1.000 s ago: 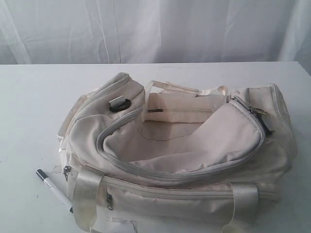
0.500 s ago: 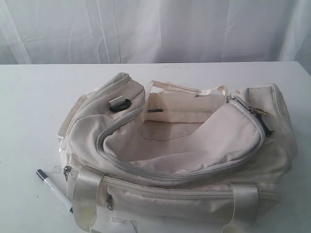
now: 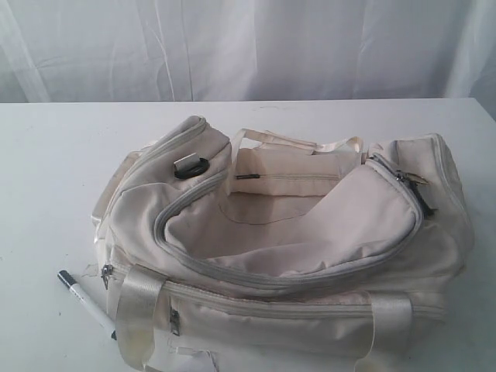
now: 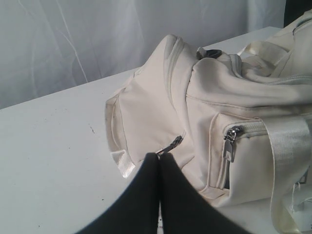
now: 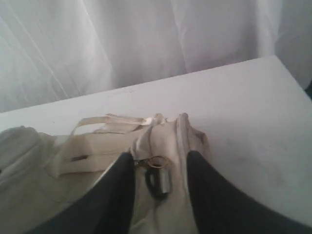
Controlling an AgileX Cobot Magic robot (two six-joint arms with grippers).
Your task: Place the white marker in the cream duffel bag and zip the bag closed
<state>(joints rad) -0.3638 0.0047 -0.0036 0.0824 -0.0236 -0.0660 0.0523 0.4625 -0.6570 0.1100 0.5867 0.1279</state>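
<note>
Near left on surface, white marker lies beside cream duffel bag, top unzipped to receive it. Left gripper jaws together; right gripper jaws apart, facing zip pull.

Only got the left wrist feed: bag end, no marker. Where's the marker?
Observer: The white marker lies on the table by the near left corner of the cream duffel bag, as the exterior view shows it.
Operator: Main zip?
Observer: Looks open; the top flap sags inward.
Operator: Right gripper?
Observer: The right gripper is open, facing the bag's other end, with a metal zip pull showing between its jaws.
</note>
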